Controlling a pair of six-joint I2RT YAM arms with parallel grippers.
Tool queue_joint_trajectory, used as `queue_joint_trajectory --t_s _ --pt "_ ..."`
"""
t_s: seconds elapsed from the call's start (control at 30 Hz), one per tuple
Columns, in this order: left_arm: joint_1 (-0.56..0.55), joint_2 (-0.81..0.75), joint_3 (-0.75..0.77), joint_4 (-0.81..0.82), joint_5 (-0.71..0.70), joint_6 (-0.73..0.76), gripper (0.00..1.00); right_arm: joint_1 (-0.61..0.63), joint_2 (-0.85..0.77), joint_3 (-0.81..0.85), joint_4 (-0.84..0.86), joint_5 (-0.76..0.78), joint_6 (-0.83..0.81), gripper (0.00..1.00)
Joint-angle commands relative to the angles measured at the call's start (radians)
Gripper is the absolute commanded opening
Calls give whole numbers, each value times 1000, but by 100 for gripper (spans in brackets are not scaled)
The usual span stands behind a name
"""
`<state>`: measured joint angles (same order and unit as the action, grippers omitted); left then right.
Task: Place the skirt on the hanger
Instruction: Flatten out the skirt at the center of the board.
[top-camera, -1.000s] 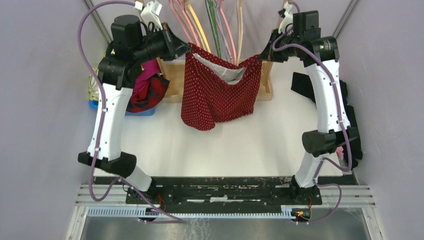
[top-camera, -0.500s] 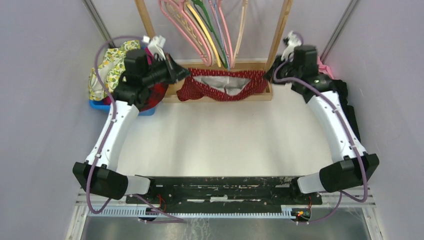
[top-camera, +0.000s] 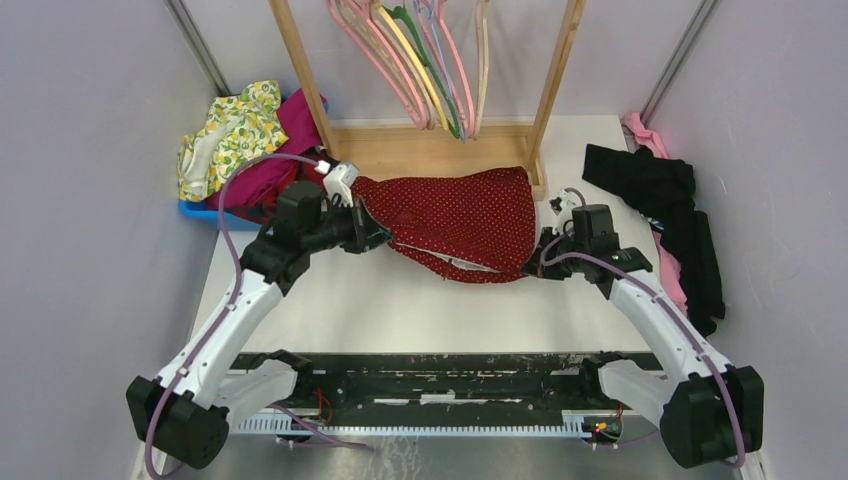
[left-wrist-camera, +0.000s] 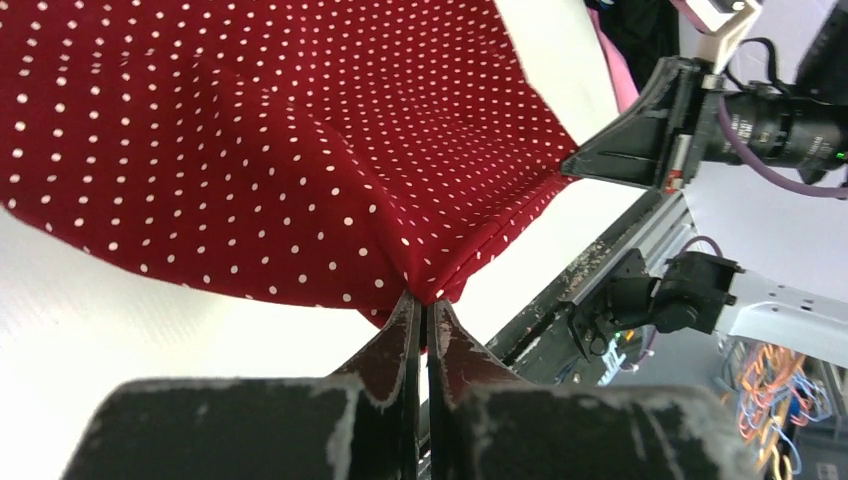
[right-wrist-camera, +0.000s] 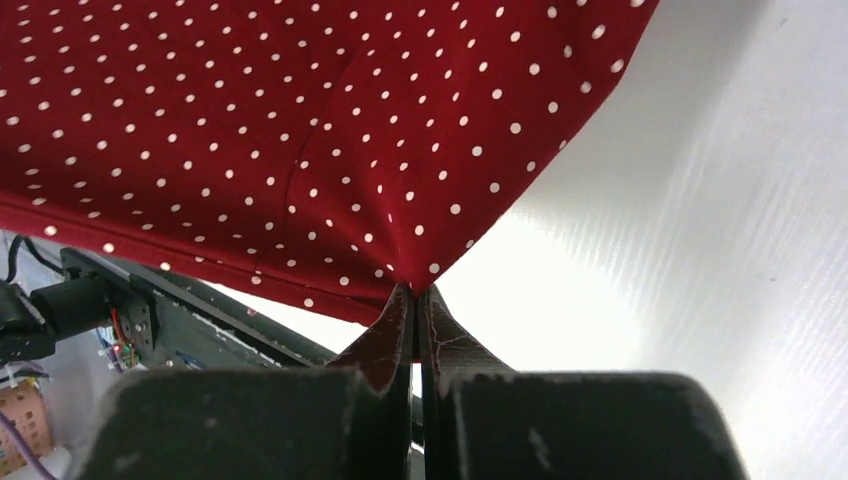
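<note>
No writing, label, brand, number or sign can be read in any view. Pale marks on the black base plate (top-camera: 430, 385), well in front of the left end effector (top-camera: 383, 238) and the right end effector (top-camera: 533, 266), are too small and worn to make out.

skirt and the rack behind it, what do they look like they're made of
Skirt: thin, soft cloth, probably a light woven fabric, matte dark red with small white dots. It drapes and puckers into fine creases at its pinched corners.
Rack: pale wood, apparently unpainted and smooth. The tan colour and squared bars suggest it, though the grain is too small to see.
</note>
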<state>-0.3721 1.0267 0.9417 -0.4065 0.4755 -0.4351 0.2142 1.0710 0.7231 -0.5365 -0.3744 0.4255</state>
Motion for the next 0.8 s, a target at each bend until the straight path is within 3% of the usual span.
queue_joint_trajectory --t_s 0.0,0.2,0.43,0.77 --pt "-11 -65 -79 -38 -85 -22 3 -2 -35 -61 -19 -26 19 1" --pt "-15 -131 -185 -89 -125 -43 4 -1 -38 -94 -42 -33 61 1" --pt "-22 -146 -192 -129 -147 -66 5 28 -147 -175 -39 -72 143 1" --pt "-38 -169 -185 -209 -150 -96 18 73 -209 -253 -22 -69 203 1"
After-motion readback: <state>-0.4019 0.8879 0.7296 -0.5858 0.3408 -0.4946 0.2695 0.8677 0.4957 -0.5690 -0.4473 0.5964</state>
